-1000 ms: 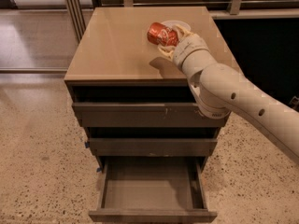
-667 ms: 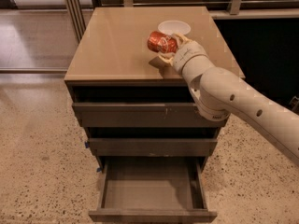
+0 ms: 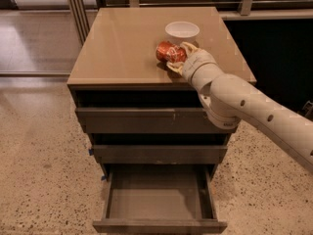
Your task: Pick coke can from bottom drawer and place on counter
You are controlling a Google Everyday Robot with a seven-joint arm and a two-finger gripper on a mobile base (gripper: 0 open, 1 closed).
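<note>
- The end effector (image 3: 177, 57) is reaching over the right half of the worktop (image 3: 122, 43), with the pale arm (image 3: 244, 102) coming in from the near right, across the front corner of the cabinet.
- Its fingers (image 3: 188, 46) are loosening around the coke can (image 3: 167, 51), one on the far side of the can and one on the near side, so the end effector is starting to release the can rather than standing wide.
- The coke can is lying sideways in that grip. Its long axis is running roughly left to right, with the free end pointing left, away from the wrist; the other end is tucked between the fingers.
- A dark shadow is sitting just under the can. I cannot tell whether the can is touching the worktop or hanging just above it.
- The sideways hold probably follows from a grasp made across the can's body in the drawer, so releasing it like this risks it rolling.
- A white bowl (image 3: 182, 32) is standing just beyond the can, on its far side and close to the fingers, which leaves little room there.
- The bottom drawer (image 3: 159, 225) is standing pulled out towards the near side, with nothing showing in its tray.
- Judging by this, the lift is done and only the rest of the release is remaining.
</note>
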